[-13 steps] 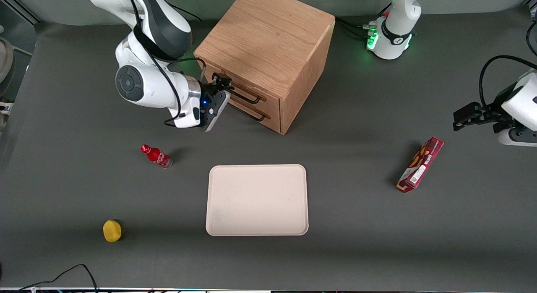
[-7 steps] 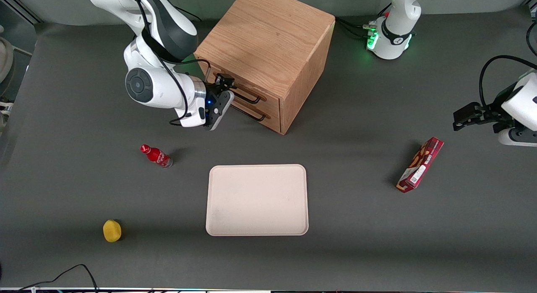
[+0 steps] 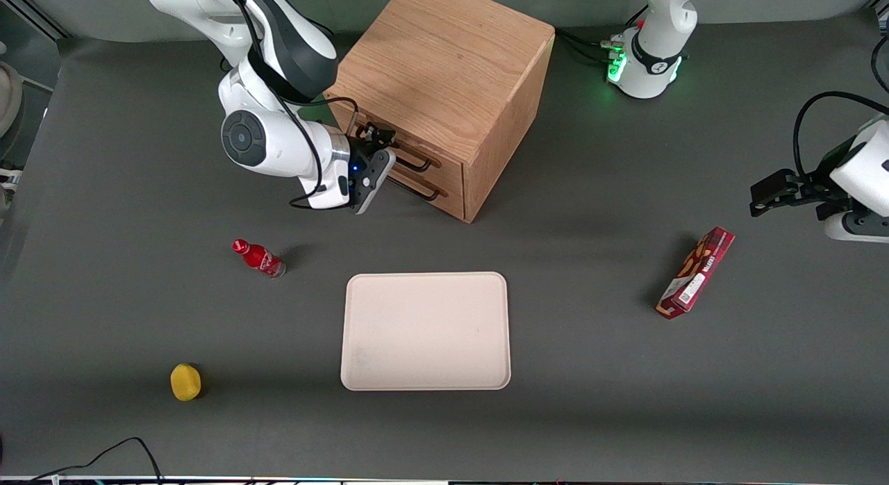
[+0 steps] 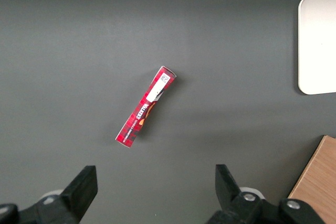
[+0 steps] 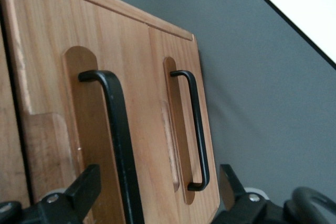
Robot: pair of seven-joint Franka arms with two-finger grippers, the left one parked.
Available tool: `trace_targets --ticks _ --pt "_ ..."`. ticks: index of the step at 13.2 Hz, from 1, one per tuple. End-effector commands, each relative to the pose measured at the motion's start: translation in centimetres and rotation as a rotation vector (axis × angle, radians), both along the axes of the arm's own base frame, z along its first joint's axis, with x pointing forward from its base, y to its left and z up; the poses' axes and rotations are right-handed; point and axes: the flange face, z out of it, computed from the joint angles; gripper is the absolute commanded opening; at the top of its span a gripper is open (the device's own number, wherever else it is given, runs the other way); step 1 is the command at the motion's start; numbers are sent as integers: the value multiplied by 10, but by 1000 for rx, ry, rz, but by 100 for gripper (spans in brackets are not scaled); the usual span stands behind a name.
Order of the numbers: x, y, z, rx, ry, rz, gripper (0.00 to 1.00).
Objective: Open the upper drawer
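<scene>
**Gripper at the upper drawer's handle**

Landmark: oak cabinet [image 3: 444, 75]. Upper drawer [image 3: 389, 143] shut flush in the cabinet's front, just above the bottom drawer [image 3: 430, 186]. Gripper [image 3: 378, 141] right in front of the cabinet, fingers spread wide, one finger [image 5: 84, 187] either side of the upper drawer's black handle [image 5: 118, 140], not clamped on it. Nearer the front camera than the cabinet: tray [image 3: 425, 331], red bottle [image 3: 258, 258], yellow fruit [image 3: 185, 382].

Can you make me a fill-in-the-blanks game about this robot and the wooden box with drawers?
1. The gripper is in front of the ___ drawer's handle.
2. Both drawers of the cabinet are ___.
3. The small bottle is colored ___.
4. The tray has ___ on it.

Missing words: upper; closed; red; nothing
</scene>
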Motion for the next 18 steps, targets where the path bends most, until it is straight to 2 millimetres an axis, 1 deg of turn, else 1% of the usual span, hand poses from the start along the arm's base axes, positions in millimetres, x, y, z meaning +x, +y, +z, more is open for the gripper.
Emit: trace_targets --ticks 1,6,10,14,18 --pt "-1 1 -5 21 -14 -1 100" --pt "3 0 -17 21 -8 -5 100" --pt "11 0 -19 -3 -36 21 100" --pt "34 1 -18 6 -53 25 100" --pt "60 -5 -15 7 -76 15 100"
